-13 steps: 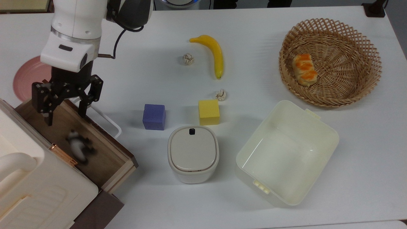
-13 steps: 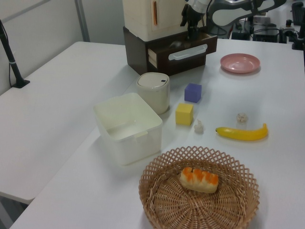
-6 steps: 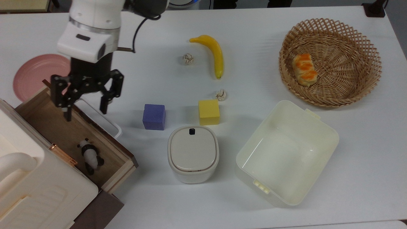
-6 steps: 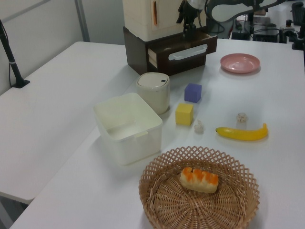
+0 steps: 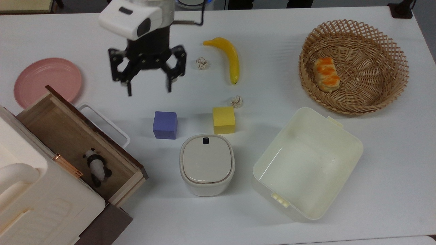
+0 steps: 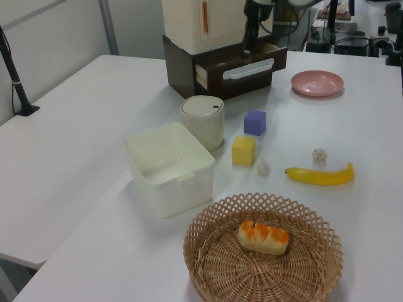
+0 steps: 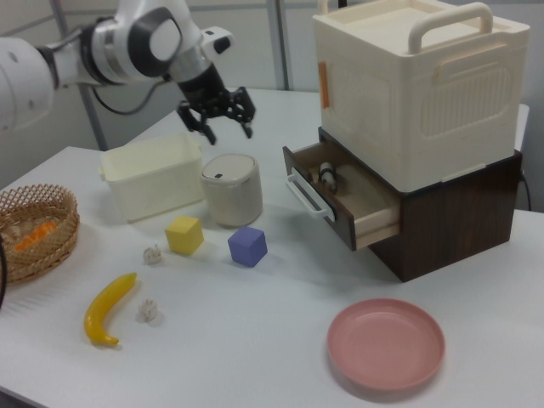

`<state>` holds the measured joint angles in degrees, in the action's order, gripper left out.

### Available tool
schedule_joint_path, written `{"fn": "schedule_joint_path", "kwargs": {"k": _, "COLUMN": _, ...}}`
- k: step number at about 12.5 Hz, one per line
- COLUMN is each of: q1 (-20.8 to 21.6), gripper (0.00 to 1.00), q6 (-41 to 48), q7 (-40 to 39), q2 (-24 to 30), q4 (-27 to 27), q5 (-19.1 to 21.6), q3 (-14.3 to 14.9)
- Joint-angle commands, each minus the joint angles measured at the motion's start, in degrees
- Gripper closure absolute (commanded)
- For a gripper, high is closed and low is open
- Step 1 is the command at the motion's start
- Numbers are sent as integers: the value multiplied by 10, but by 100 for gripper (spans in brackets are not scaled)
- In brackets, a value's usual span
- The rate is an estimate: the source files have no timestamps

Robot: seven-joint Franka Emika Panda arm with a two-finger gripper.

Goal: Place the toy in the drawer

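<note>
The toy (image 5: 96,166), a small black-and-white panda, lies on its side on the floor of the open drawer (image 5: 58,126), near the cabinet's front. In the right view the toy (image 7: 327,176) rests inside the pulled-out drawer (image 7: 361,204), behind its white loop handle. My gripper (image 5: 149,89) hangs open and empty above the bare table, in front of the drawer and beyond the purple cube (image 5: 165,125). In the right view the gripper (image 7: 228,129) hovers above the lidded canister (image 7: 231,189).
A yellow cube (image 5: 223,119), a cream tub (image 5: 306,163) and a wicker basket (image 5: 374,85) holding a bread piece (image 5: 326,74) fill the top view's right. A banana (image 5: 229,58) and two knotted balls (image 5: 201,63) (image 5: 236,101) lie mid-table. A pink plate (image 5: 47,81) sits beside the drawer.
The toy dropped from my gripper and came to rest in the drawer. The gripper, still open, has risen and swung away toward the top view's right.
</note>
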<state>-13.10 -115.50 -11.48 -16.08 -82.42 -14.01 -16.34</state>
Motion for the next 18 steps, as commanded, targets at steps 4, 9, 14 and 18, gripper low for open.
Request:
{"fn": "schedule_joint_path", "kwargs": {"k": 4, "q1": 39, "gripper": 0, "q6": 224, "q7": 73, "q2": 132, "q4": -49, "q5": 76, "q3": 45}}
{"fn": "schedule_joint_path", "kwargs": {"k": 9, "q1": 145, "gripper": 0, "q6": 270, "q7": 108, "q2": 147, "q4": -71, "q5": 129, "q3": 160}}
{"fn": "schedule_joint_path", "kwargs": {"k": 14, "q1": 203, "gripper": 0, "q6": 269, "q7": 106, "q2": 157, "q4": -68, "q5": 118, "q3": 235}}
{"fn": "schedule_joint_path", "kwargs": {"k": 18, "q1": 200, "gripper": 0, "q6": 273, "q7": 103, "q2": 157, "q4": -59, "q5": 119, "q3": 236}}
